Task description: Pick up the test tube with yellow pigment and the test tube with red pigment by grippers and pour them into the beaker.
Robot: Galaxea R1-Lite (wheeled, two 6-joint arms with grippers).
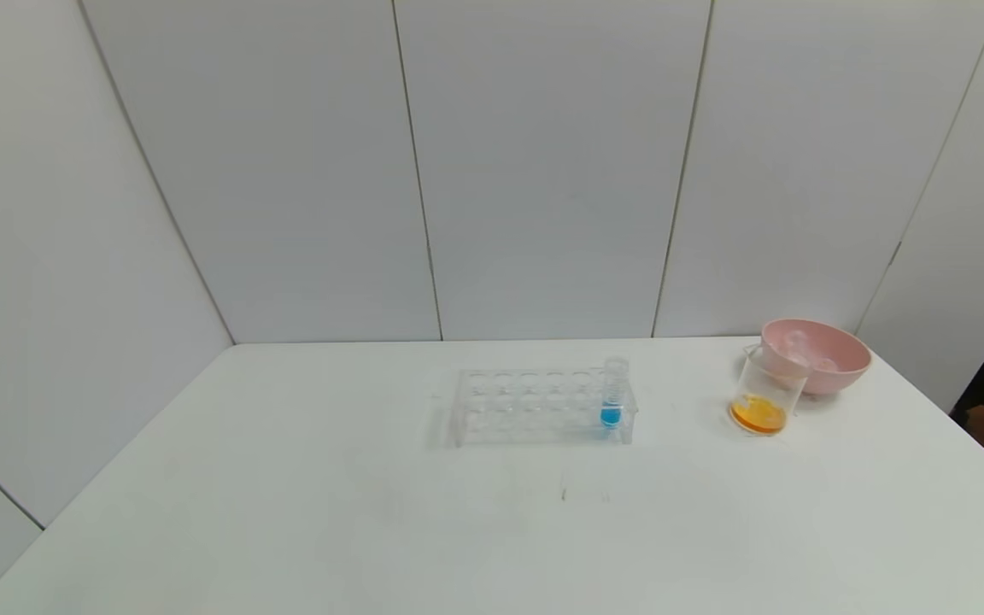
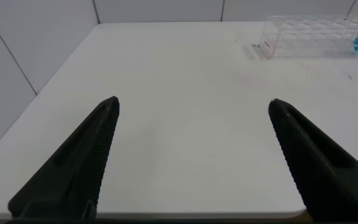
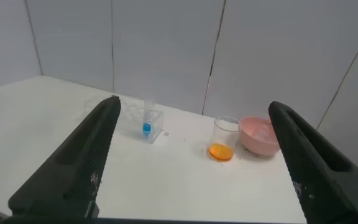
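Standing by the pink bowl (image 1: 834, 363), the beaker (image 1: 767, 395) holds orange liquid; both grippers' fingers (image 2: 79, 162) gape wide, empty.

A white surface (image 1: 287, 512) fills the near part of the scene and runs back to grey wall panels. Near its middle, toward the far side, stands a clear rack (image 1: 535, 406), its long side running left to right; a tube of blue liquid (image 1: 612, 397) sits upright in a hole at its right end. Well to the right of the rack stands the beaker (image 1: 765, 397) with orange liquid pooled at its bottom. Just behind it, and seemingly touching it, a pink bowl (image 1: 825, 359) rests near the far right corner. Some clear items lie inside the bowl, too faint to identify.
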